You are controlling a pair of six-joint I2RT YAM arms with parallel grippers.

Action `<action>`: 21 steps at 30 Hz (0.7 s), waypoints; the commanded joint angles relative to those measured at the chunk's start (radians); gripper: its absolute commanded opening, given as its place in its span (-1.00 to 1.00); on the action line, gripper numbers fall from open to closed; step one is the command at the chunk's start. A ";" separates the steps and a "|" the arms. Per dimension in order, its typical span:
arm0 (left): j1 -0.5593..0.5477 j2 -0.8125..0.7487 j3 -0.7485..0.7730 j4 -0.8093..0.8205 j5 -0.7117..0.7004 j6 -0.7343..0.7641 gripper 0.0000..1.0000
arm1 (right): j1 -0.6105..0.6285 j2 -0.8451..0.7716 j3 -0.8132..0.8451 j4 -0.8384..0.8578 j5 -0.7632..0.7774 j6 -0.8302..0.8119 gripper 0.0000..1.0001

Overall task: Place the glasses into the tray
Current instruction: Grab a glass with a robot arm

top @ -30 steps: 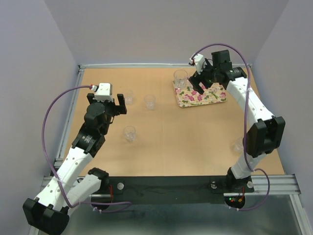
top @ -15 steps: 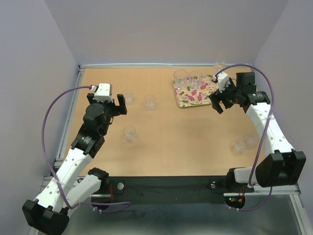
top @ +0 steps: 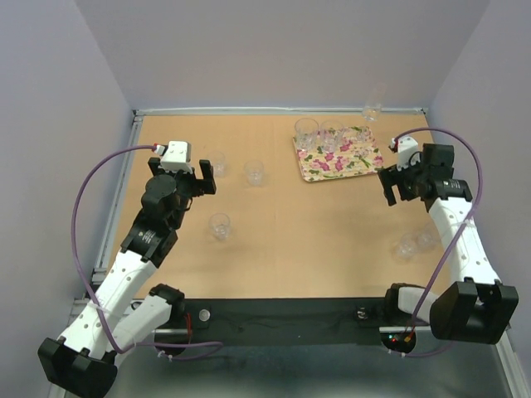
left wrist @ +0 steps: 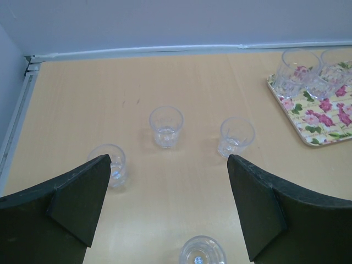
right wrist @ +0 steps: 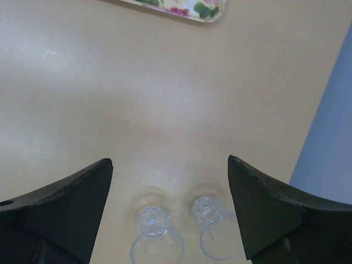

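The flowered tray [top: 353, 160] lies at the back right, with clear glasses [top: 306, 130] along its far edge. In the left wrist view it is at the right edge [left wrist: 324, 122]. Four loose glasses [top: 255, 172] stand on the left half of the table. My left gripper [top: 203, 177] hangs open above them, with one glass [left wrist: 202, 253] low between its fingers and untouched. Two more glasses [top: 412, 244] stand near the right edge. My right gripper [top: 387, 187] is open and empty above the table. Its wrist view shows that pair [right wrist: 157, 236] below the gripper [right wrist: 170, 160].
A stemmed glass [top: 372, 109] stands against the back wall beyond the tray. Purple walls close in the back and both sides of the wooden table [top: 299, 224]. A metal rail [top: 116, 207] runs along the left edge. The right wall [right wrist: 330, 132] is close to the pair of glasses.
My right arm has swung away from the tray, toward the front and to the right, and now looks down on the two glasses by the right edge. The left arm has not moved.
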 commanded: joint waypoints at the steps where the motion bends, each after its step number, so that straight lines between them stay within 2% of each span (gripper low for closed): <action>1: 0.004 -0.005 -0.011 0.041 0.008 0.006 0.97 | -0.010 -0.028 -0.034 0.081 0.212 0.061 0.82; 7: 0.002 0.005 -0.012 0.044 0.010 0.006 0.97 | -0.069 -0.083 -0.112 0.120 0.298 0.050 0.82; 12: 0.002 0.018 -0.012 0.046 0.019 0.004 0.97 | -0.132 -0.105 -0.185 0.129 0.283 0.023 0.79; 21: 0.002 0.024 -0.014 0.046 0.020 0.004 0.97 | -0.188 -0.131 -0.258 0.137 0.300 -0.008 0.41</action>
